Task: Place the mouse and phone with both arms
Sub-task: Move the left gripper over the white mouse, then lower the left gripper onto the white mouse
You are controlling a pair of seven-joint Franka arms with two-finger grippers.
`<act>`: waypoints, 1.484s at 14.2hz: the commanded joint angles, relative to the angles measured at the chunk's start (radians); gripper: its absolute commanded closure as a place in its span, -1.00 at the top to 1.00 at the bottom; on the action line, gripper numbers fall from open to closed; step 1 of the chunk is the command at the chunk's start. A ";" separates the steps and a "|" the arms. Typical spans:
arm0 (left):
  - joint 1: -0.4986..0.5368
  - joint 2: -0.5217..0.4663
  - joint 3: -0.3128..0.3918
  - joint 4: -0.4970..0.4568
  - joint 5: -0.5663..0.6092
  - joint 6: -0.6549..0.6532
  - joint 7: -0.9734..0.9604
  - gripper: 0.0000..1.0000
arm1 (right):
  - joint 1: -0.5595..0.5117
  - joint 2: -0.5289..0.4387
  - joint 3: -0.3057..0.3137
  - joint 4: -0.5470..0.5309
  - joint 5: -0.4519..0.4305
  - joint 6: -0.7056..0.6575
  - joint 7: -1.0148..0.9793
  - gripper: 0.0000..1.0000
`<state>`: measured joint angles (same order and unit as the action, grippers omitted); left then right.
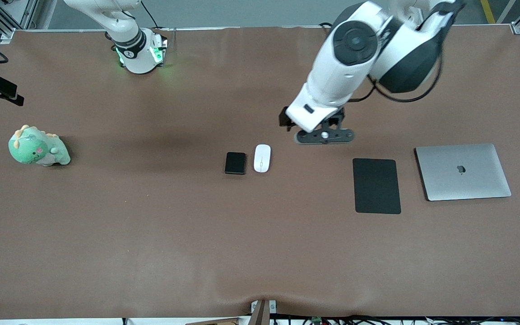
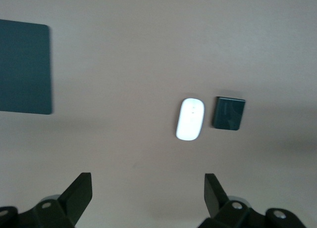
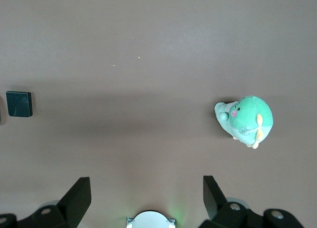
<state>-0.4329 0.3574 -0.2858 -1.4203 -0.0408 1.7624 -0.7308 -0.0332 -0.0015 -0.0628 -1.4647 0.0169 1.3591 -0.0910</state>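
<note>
The white mouse [image 1: 262, 158] lies mid-table, with the small black phone [image 1: 235, 163] right beside it toward the right arm's end. My left gripper [image 1: 325, 135] hangs open and empty over bare table between the mouse and the mouse pad. In the left wrist view the mouse [image 2: 190, 119] and phone [image 2: 229, 113] lie ahead of the open left gripper [image 2: 147, 188]. My right gripper [image 3: 147, 191] is open and empty, held high in front of its own base [image 3: 149, 220]. It is at the left edge of the front view. The phone [image 3: 19, 104] shows at the edge of the right wrist view.
A large flat black mouse pad [image 1: 376, 185] and a closed silver laptop [image 1: 462, 171] lie toward the left arm's end. A green dinosaur plush [image 1: 38, 146] sits toward the right arm's end. The right arm's base [image 1: 138, 49] stands at the table's back edge.
</note>
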 commanded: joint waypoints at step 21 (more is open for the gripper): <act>-0.231 0.433 0.017 0.014 0.283 0.391 -0.134 1.00 | -0.016 0.017 0.017 0.000 0.012 0.003 -0.015 1.00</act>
<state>-0.6429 0.7737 -0.2812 -1.4204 0.2141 2.1260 -0.8394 -0.0332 0.0133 -0.0611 -1.4651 0.0185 1.3598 -0.0914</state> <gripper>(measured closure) 0.000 0.000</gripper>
